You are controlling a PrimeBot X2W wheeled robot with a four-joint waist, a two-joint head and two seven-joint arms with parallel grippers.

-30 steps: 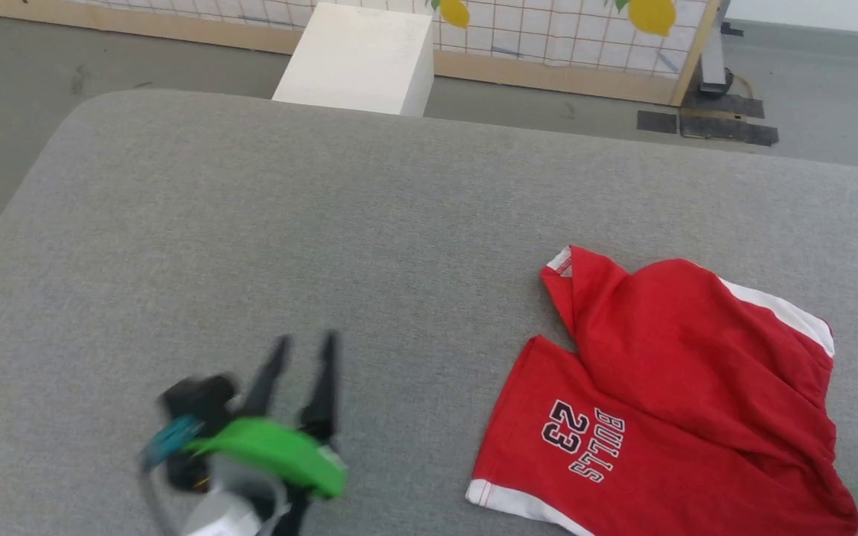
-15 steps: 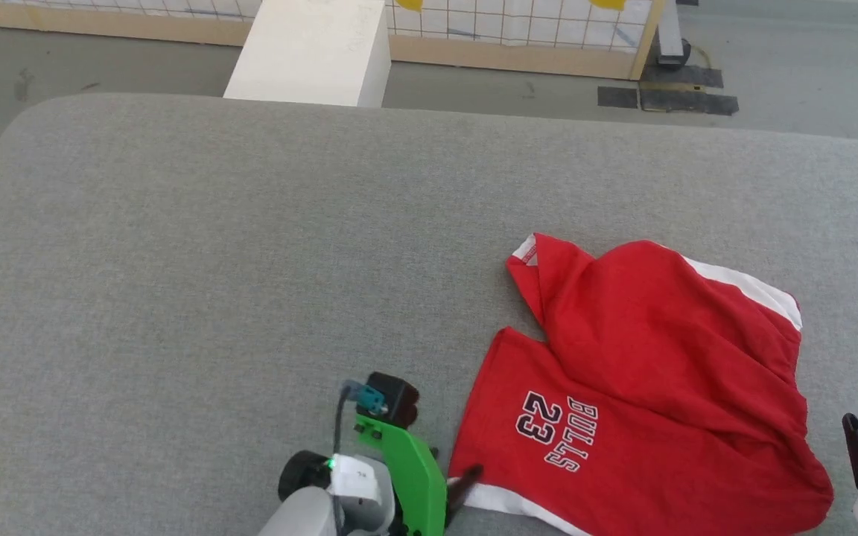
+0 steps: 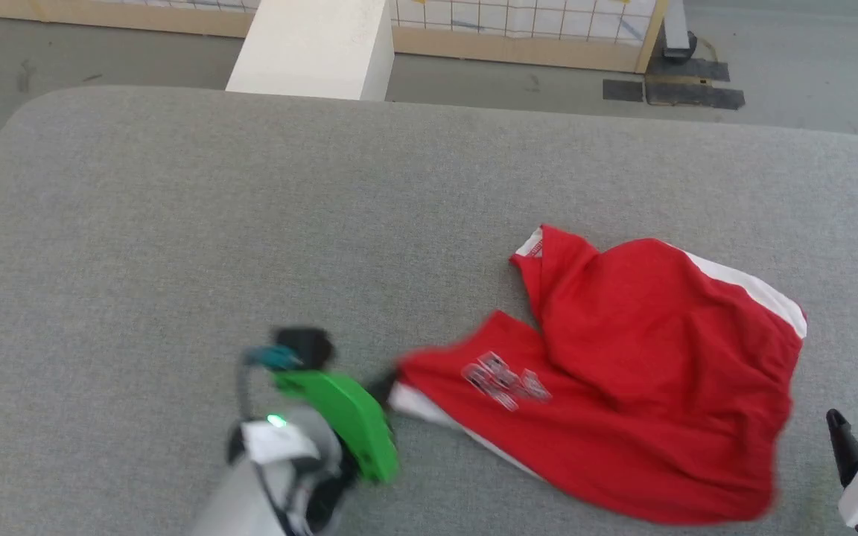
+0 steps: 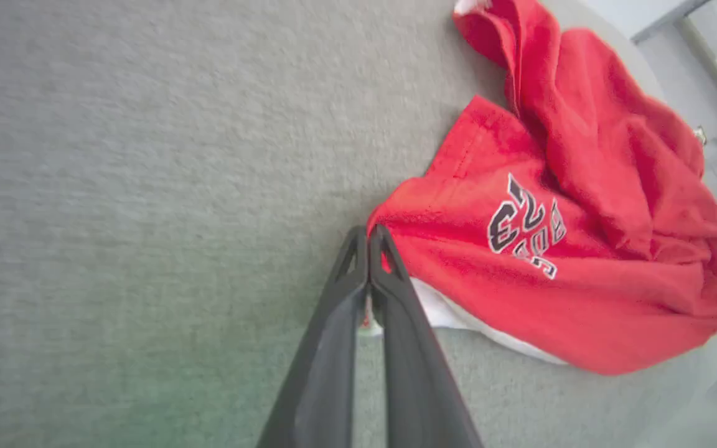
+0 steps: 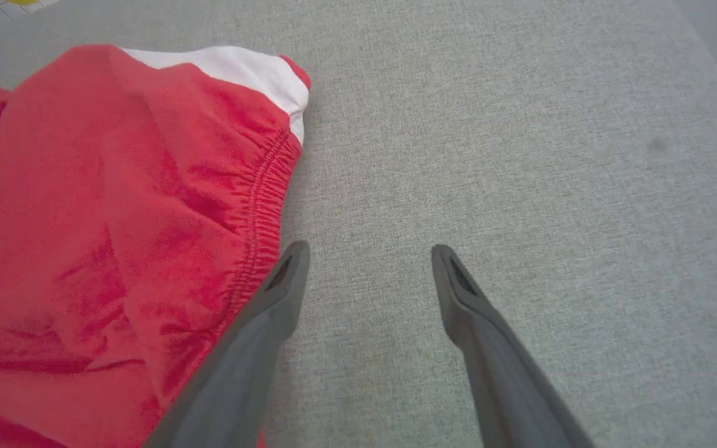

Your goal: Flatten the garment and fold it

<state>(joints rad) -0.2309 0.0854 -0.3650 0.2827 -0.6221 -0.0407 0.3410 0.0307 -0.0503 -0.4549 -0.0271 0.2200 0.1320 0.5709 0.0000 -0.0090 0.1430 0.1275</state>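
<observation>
Pinching the garment's (image 4: 613, 292) white hem corner with the left gripper (image 4: 369, 231) near the worktop's (image 4: 116, 186) front edge. Holding the right gripper (image 5: 371, 249) spread wide beside the waistband (image 5: 265, 186).

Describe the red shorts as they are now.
Soft red shorts with white side stripes, white hem trim, elastic waistband and a black-and-white logo. They lie crumpled, partly folded over themselves, on the grey fabric surface. The left end effector is shut on a hem corner; the open right end effector is beside the waistband.
</observation>
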